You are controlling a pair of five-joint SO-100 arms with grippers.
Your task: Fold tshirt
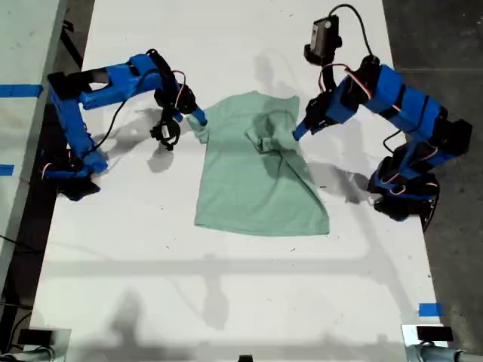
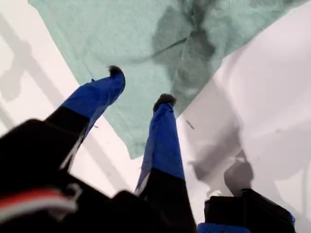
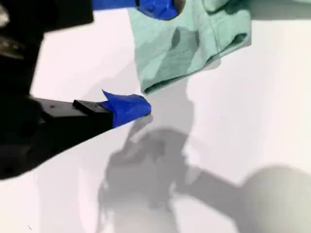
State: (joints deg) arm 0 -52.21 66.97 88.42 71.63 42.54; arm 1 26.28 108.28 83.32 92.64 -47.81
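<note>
- Exterior view: the tshirt [image 1: 256, 188] lies in the middle of the white table [image 1: 226, 294], neck end toward the far edge and hem toward the near edge.
- Most of it lies flat. The sleeve on the exterior view's right is bunched and turned in over the chest, leaving a rumpled ridge [image 1: 270, 140].
- The sleeve on the exterior view's left is spread flat on the table.
- My first gripper [image 1: 296, 134] reaches in from the exterior view's right and sits at the rumpled edge of the shirt.
- In the first wrist view that claw [image 2: 140, 86] is about half open. Both dark fingertips [image 2: 165, 100] are over the green cloth [image 2: 121, 39] with nothing pinched between them. I cannot tell whether they touch the cloth.
- My second gripper [image 1: 198, 118] comes in from the exterior view's left, at the flat sleeve.
- In the second wrist view this claw [image 3: 148, 57] is spread wide. One blue-taped finger [image 3: 158, 7] is over the sleeve [image 3: 189, 43] and the other is over bare table just beside the sleeve's hem. It has hold of nothing.
- A small strip of blue tape [image 1: 429, 309] is stuck on the table near the exterior view's lower right corner, well apart from the shirt.
</note>
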